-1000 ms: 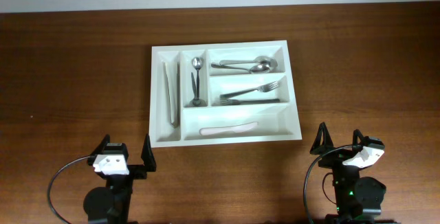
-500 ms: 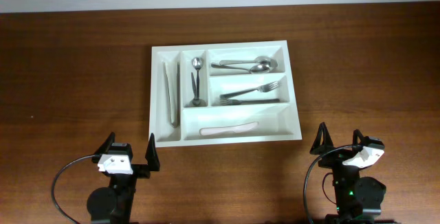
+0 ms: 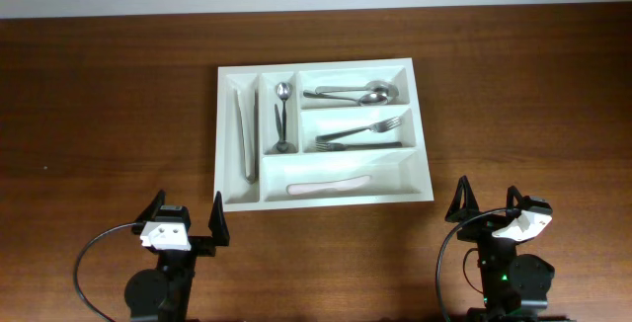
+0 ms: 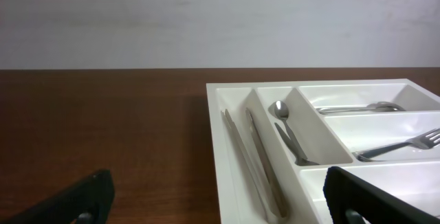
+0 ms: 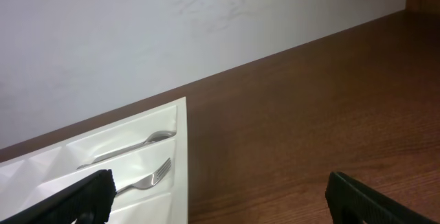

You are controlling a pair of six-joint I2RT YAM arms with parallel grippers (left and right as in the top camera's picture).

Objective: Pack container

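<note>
Centrally, glossy white rectangular container [image 3: 223,134]; 5 compartments

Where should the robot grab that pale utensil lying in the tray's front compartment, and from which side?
Probably at its middle, coming straight down from above. The pale utensil lies flat and alone along the long front compartment of the container, so a pinch across its narrow width has room, while the compartment walls block a sideways approach.

Container [image 3: 223,134]: white plastic cutlery tray, rectangular, five compartments, two narrow upright ones at 9 o'clock and three long ones stacked at 3 o'clock. Lies flat, open side up, toward 12 o'clock from centre.
</note>
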